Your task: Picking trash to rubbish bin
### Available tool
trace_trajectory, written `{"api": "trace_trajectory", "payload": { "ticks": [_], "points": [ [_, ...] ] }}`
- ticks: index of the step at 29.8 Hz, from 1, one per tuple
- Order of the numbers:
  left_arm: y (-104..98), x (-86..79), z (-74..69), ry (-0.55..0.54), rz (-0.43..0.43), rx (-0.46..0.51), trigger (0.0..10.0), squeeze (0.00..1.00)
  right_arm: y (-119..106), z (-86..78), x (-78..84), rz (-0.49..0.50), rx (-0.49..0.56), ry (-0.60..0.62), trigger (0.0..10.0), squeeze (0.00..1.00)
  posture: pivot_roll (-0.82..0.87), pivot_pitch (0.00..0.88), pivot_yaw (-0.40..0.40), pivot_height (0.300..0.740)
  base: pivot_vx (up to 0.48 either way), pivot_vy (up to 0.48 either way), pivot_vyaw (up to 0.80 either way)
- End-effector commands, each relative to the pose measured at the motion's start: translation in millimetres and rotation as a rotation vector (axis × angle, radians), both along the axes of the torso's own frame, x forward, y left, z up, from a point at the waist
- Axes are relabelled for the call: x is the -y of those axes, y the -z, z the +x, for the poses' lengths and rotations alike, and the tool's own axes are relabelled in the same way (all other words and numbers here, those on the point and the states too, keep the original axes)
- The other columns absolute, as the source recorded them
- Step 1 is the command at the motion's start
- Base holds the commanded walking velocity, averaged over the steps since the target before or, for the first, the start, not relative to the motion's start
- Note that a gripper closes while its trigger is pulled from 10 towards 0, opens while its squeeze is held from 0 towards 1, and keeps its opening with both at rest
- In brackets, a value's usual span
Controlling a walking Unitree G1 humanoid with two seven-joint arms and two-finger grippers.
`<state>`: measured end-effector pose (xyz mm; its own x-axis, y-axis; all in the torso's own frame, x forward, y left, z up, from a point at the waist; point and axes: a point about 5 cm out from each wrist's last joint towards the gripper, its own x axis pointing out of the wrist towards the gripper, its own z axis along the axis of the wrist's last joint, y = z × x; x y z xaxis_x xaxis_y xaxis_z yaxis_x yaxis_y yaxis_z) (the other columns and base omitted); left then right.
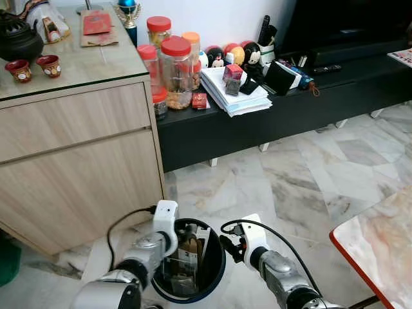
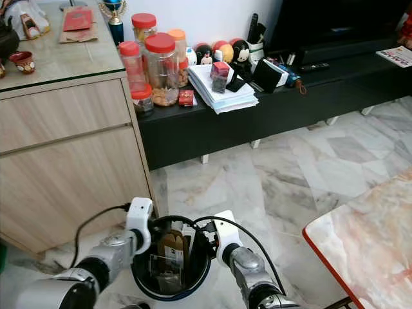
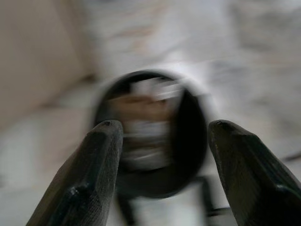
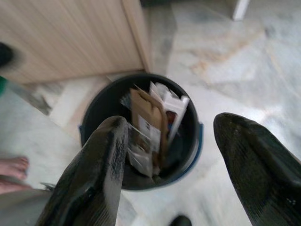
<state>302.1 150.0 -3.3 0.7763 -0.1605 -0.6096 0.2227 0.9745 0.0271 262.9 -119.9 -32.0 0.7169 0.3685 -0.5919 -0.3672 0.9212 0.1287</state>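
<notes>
Right wrist view is showing us our right gripper [image 4: 167,141] spread wide and empty over the black bin [image 4: 101,106]; trash [image 4: 153,125] is sitting inside, and our left gripper [image 3: 164,141] is gaping empty too

Marble floor [image 1: 302,187], grey-veined white tiles; on it a round black rubbish bin [image 1: 215,273] close to the corner of a wooden cabinet [image 1: 77,174]. Cabinet top glass-covered: black teapot [image 1: 18,40], two small red cups [image 1: 33,67], red packet [image 1: 96,23], trophy [image 1: 127,11]. Low black TV bench [image 1: 257,122] beside the cabinet: red-lidded plastic jars [image 1: 172,67], stack of papers [image 1: 233,95] with a small red box [image 1: 232,73] on top, round figurines [image 1: 232,55], remote control [image 1: 327,68]. Red-edged marble tabletop [image 1: 380,251] nearby. A bare foot [image 4: 11,173] on the floor near the bin.
</notes>
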Motion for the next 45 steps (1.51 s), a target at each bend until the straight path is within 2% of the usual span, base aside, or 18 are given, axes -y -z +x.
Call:
{"api": "trace_trajectory", "payload": {
  "ticks": [1, 5, 7, 8, 10, 14, 20, 25, 35, 45],
  "points": [
    [12.0, -16.6, -12.7, -0.071, 0.044, -0.046, 10.0, 0.00, 10.8, -11.6, 7.7, -0.033, -0.064, 0.031, 10.0, 0.00, 0.10, 0.083, -0.078, 0.740, 0.000, 0.000, 0.00],
    [23.6, -36.0, -27.7, -0.114, 0.109, -0.112, 10.0, 0.00, 21.9, -25.4, 15.3, -0.058, -0.128, 0.084, 10.0, 0.00, 0.10, 0.080, -0.078, 0.740, 0.000, 0.000, 0.00],
    [27.8, -39.4, -33.2, -0.103, 0.137, -0.133, 10.0, 0.00, 26.8, -32.0, 18.5, -0.069, -0.158, 0.103, 10.0, 0.00, 0.10, 0.079, -0.078, 0.740, 0.000, 0.000, 0.00],
    [33.2, -41.7, -40.5, -0.085, 0.169, -0.157, 10.0, 0.00, 32.9, -41.0, 22.5, -0.086, -0.194, 0.127, 10.0, 0.00, 0.10, 0.077, -0.079, 0.740, 0.000, 0.000, 0.00],
    [36.3, -43.2, -44.8, -0.081, 0.186, -0.170, 10.0, 0.00, 35.6, -45.2, 24.3, -0.085, -0.210, 0.145, 10.0, 0.00, 0.10, 0.075, -0.079, 0.740, 0.000, 0.000, 0.00],
    [53.0, -51.1, -69.9, -0.090, 0.236, -0.256, 10.0, 0.00, 45.9, -63.0, 35.8, -0.111, -0.263, 0.227, 10.0, 0.00, 0.10, 0.069, -0.079, 0.740, 0.000, 0.000, 0.00],
    [56.1, -58.4, -77.1, -0.113, 0.248, -0.261, 10.0, 0.00, 46.0, -65.6, 47.8, -0.115, -0.238, 0.314, 10.0, 0.00, 0.10, 0.063, -0.077, 0.740, 0.000, 0.000, 0.00],
    [58.7, -59.4, -82.2, -0.107, 0.250, -0.259, 10.0, 0.00, 44.9, -64.0, 51.9, -0.128, -0.227, 0.340, 10.0, 0.00, 0.09, 0.041, -0.063, 0.740, 0.000, 0.000, 0.00],
    [59.9, -59.4, -85.0, -0.122, 0.234, -0.239, 10.0, 0.00, 43.2, -60.1, 48.5, -0.119, -0.221, 0.342, 10.0, 0.00, 0.10, 0.020, -0.067, 0.740, 0.000, 0.000, 0.00],
    [63.6, -58.5, -91.3, -0.117, 0.228, -0.250, 10.0, 0.00, 45.9, -64.9, 47.0, -0.113, -0.235, 0.347, 10.0, 0.00, 0.09, 0.000, -0.062, 0.740, -0.103, 0.000, 0.00]
  ]
}}
